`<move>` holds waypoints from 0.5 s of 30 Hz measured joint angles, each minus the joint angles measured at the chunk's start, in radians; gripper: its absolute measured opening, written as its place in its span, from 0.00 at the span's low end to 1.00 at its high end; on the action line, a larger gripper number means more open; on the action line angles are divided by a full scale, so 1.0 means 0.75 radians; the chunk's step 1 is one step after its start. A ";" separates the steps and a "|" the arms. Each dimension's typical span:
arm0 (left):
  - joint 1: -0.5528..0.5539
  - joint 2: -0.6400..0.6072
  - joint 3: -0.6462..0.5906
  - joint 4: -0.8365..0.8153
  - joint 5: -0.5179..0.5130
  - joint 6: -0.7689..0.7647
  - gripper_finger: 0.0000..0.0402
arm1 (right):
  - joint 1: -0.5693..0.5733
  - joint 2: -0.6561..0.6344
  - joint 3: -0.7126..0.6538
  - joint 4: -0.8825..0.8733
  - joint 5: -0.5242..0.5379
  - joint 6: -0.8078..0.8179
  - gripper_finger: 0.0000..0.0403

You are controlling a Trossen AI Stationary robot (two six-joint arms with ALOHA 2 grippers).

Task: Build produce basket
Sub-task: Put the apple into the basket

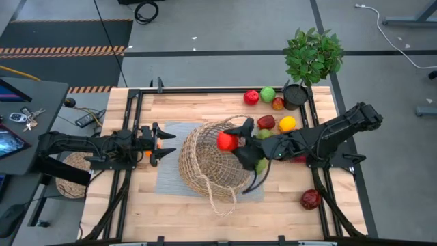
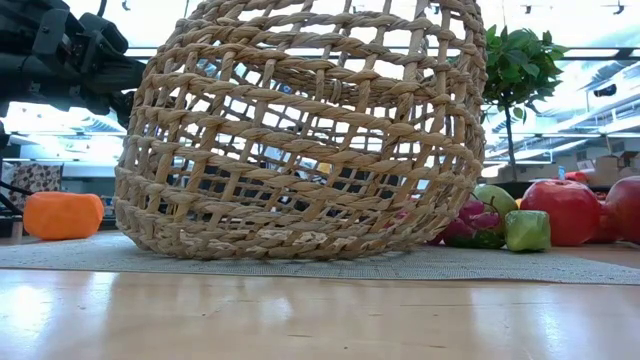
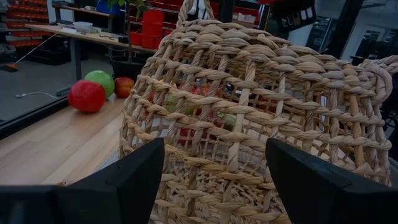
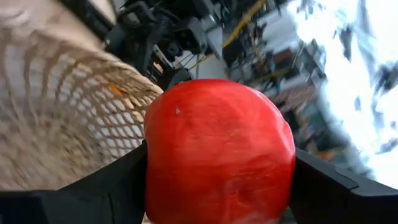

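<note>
At mid-bench, on a grey mat [image 1: 171,179], the basket [image 1: 212,164] stands upright, its mouth turned upward. The right gripper [image 1: 231,141] is clamped on a red fruit [image 1: 226,141] and holds it right at the rim, so the fruit sits just at the opening and the coming move, as I judge it, is a short lowering into the mouth and a release; the basket's axis stands roughly upright. The left gripper [image 1: 161,143] waits just beside the basket's side wall, jaws parted and empty, an orange piece [image 2: 63,215] lying near it on the bench [image 1: 123,205]. Counted from above: one basket; outside it one red [image 1: 251,97], one green [image 1: 268,94] and one small orange piece [image 1: 277,103] by the potted plant [image 1: 311,61], one dark red [image 1: 265,122] and one yellow [image 1: 287,124] near the right arm, one dark red [image 1: 311,199] alone toward the bench's near right corner. More pieces lie half hidden under the right arm.
</note>
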 joint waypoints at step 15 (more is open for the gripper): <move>0.000 0.000 0.000 0.000 0.000 0.001 0.71 | -0.186 -0.001 0.000 -0.189 -0.318 1.280 0.77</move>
